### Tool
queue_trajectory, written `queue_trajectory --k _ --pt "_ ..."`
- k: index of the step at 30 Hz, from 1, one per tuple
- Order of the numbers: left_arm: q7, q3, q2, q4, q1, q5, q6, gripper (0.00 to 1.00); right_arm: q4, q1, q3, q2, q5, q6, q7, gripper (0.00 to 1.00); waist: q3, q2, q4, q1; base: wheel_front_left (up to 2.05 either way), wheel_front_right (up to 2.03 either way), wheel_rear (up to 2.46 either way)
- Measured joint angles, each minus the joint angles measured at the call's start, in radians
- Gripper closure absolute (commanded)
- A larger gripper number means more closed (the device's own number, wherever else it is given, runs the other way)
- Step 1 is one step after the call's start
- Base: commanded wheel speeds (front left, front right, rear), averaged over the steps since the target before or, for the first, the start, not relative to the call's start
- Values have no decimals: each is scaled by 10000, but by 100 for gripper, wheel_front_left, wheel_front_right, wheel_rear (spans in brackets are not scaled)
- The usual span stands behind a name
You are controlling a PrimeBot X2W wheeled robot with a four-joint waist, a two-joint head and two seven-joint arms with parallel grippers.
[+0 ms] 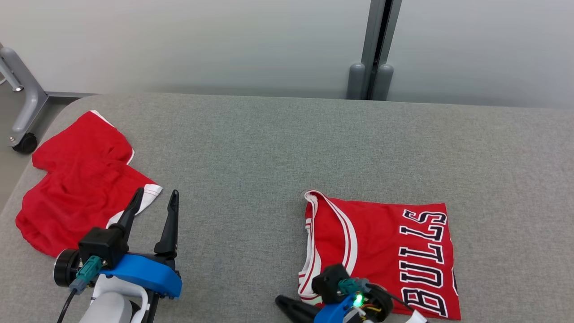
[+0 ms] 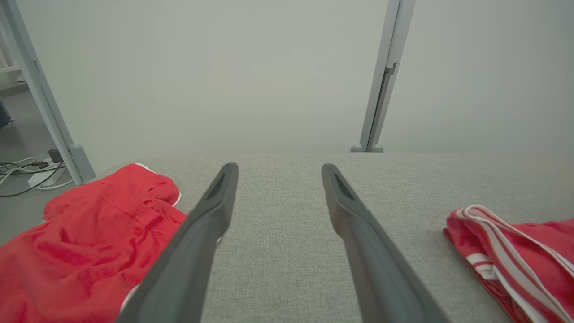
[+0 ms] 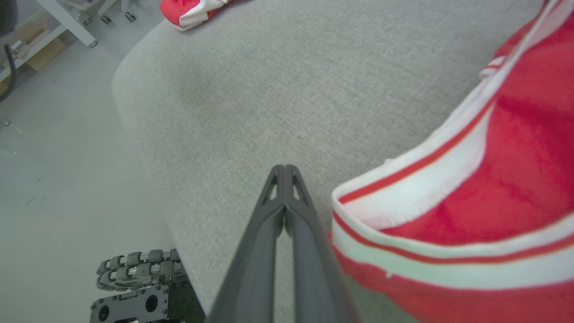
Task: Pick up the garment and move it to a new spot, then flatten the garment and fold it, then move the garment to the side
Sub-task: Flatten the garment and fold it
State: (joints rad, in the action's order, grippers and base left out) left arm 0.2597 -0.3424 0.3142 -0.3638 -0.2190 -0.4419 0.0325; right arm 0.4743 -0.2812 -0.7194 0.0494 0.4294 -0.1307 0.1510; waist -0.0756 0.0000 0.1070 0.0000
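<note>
A red jersey (image 1: 385, 251) with white trim and black "BULLS" lettering lies folded on the grey padded table (image 1: 269, 148), near its front edge on the right. Its striped edge (image 3: 448, 179) fills the right of the right wrist view. My right gripper (image 1: 281, 303) is shut with nothing between its fingers (image 3: 284, 172), just left of the jersey's striped hem and pointing left over the table edge. My left gripper (image 1: 156, 194) stands open and empty above the table (image 2: 278, 169), its left finger over the edge of crumpled red shorts (image 1: 80, 184).
The red shorts (image 2: 89, 242) lie bunched at the table's left end. A wide stretch of bare grey surface lies between the two garments. Beyond the table are a pale wall with a grey post (image 1: 376, 49) and a wheeled frame (image 1: 20, 112) at the far left.
</note>
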Motion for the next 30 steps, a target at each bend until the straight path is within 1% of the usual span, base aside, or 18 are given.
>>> queue_trajectory --k 2,4,6,8,9,10,11,15,19,22,25,27,30 --pt "0 4 0 0 0 -8 -10 0 56 -128 -539 -4 460 0 -38 100 -10 0 3 0 0 0 0" --pt "0 10 2 2 1 -59 -33 0 59 -278 -788 -2 924 0 -173 100 -18 0 -8 0 0 0 0" --pt "2 17 10 8 3 -63 -59 0 0 -447 -842 -2 1283 0 -443 100 -11 0 -42 0 0 0 0" --pt "2 33 15 25 9 -71 -69 0 -171 -562 -690 -4 1634 0 -930 100 14 0 -87 0 0 0 0" --pt "2 46 23 44 19 -73 -94 0 -290 -621 -566 6 1708 0 -1187 69 30 0 -115 0 0 0 0" --pt "2 61 31 58 40 -75 -127 0 -439 -654 -380 0 1756 0 -1486 2 49 0 -148 0 0 0 0" --pt "2 94 36 81 78 -84 -150 0 -525 -655 -69 -27 1789 -2 -1785 0 71 0 -185 0 0 0 0" --pt "8 230 52 247 213 -104 -249 0 -1074 -592 1289 221 1298 0 -2953 0 163 0 -382 0 0 0 0" --pt "17 393 69 420 463 -100 -334 0 -1705 -20 3321 545 332 0 -3601 0 273 0 -591 0 0 0 0" --pt "19 460 40 543 638 -69 -389 0 -2274 559 5009 558 -535 0 -3731 0 382 0 -731 0 0 0 0" --pt "19 585 13 646 811 -56 -422 0 -2805 1113 6349 520 -1476 0 -3522 0 478 0 -861 0 0 0 0" --pt "19 663 -19 704 875 -31 -422 0 -3198 1414 7053 460 -1843 0 -3200 0 524 0 -922 0 0 0 0" --pt "19 742 -54 717 991 21 -418 0 -3691 1719 7680 362 -2276 0 -2700 0 574 0 -1007 -1 0 0 0"
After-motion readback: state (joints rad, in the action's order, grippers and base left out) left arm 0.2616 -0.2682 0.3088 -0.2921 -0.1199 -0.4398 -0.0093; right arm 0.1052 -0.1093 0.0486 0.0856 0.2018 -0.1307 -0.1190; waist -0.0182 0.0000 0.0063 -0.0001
